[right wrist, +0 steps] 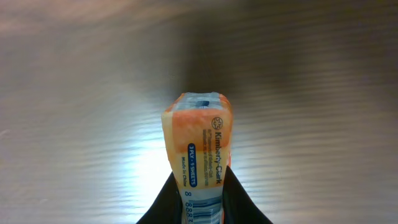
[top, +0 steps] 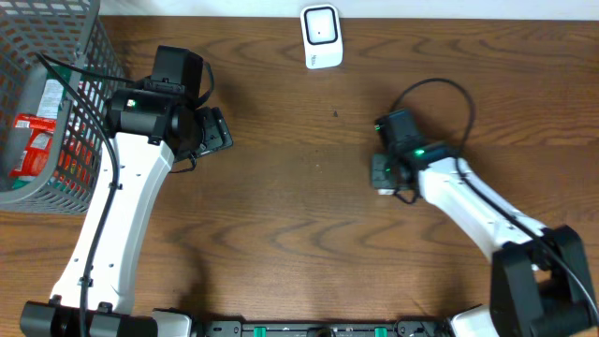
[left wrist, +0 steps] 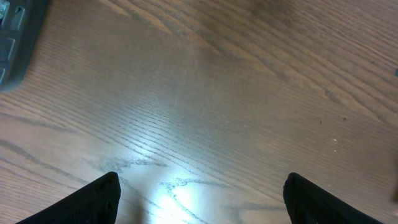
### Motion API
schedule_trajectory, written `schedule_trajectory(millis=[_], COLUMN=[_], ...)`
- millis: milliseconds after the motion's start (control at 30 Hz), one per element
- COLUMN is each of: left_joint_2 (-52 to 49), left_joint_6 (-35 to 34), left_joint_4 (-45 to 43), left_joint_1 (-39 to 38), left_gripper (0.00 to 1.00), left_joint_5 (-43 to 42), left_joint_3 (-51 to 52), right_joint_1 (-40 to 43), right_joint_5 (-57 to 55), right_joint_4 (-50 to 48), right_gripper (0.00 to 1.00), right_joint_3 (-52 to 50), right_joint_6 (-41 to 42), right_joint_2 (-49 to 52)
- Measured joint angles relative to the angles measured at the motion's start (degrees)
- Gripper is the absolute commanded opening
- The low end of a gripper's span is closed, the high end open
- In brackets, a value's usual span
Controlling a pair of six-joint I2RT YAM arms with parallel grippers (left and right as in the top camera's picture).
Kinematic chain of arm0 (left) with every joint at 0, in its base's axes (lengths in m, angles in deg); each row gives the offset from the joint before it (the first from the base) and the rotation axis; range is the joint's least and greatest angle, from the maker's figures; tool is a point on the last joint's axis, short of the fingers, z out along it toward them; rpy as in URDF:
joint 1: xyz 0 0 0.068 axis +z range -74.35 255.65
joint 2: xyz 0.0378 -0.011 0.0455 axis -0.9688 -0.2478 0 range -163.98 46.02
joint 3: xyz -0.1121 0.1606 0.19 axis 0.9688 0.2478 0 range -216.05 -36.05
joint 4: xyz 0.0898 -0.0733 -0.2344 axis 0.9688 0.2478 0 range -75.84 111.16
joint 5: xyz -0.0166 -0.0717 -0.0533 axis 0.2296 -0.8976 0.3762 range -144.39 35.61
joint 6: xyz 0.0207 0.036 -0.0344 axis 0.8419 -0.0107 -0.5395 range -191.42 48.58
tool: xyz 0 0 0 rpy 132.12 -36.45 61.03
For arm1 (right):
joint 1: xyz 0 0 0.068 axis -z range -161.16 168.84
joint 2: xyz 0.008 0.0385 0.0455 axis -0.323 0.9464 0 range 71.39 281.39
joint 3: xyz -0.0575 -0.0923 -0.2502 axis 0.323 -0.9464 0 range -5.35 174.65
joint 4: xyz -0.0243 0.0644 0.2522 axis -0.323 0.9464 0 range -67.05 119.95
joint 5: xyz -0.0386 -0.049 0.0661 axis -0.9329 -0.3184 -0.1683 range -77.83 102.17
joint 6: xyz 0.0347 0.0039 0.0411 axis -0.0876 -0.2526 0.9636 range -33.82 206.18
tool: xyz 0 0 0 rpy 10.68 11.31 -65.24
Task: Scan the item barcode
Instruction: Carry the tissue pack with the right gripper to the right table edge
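My right tool [right wrist: 200, 198] pinched tight on an orange tissue pack [right wrist: 198, 134], I read Kimberly-Clark and 3 PLY on it, my left tool [left wrist: 202, 190] spread wide above the tabletop [left wrist: 236, 93]

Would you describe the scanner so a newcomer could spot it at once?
On the wooden table, look midway along the far edge. The scanner stands alone there: a small white box with a dark window, unlike the grey basket at far left.

Wood-grain table [left wrist: 236, 93] with glare, left gripper [left wrist: 202, 202] jaws wide apart — dark grey object [left wrist: 15, 37] top left.
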Motion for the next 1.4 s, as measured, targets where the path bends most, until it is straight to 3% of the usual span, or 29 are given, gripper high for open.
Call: schedule_trajectory(millis=[267, 600, 1033, 1400], left_joint_2=[0.0, 0.0, 0.0, 0.0], left_joint_6=[0.0, 0.0, 0.0, 0.0], left_joint_4=[0.02, 0.0, 0.0, 0.0], left_joint_1=[0.0, 0.0, 0.0, 0.0], left_gripper=[0.84, 0.84, 0.84, 0.84], left_joint_5=[-0.02, -0.02, -0.02, -0.02], left_joint_3=[0.0, 0.0, 0.0, 0.0], right_joint_1=[16.61, 34.18, 37.2, 37.2], right_joint_5=[-6.1, -2.99, 0.07, 5.44], right_joint_4=[4.46, 5.22, 3.82, -7.08], right_gripper=[0.11, 0.13, 0.14, 0.18], right_joint_3=[0.28, 0.28, 0.24, -6.64], right_joint_6=[-2.97, -3.96, -4.15, -7.32], right_joint_2=[-4.72, -4.72, -4.72, -4.72])
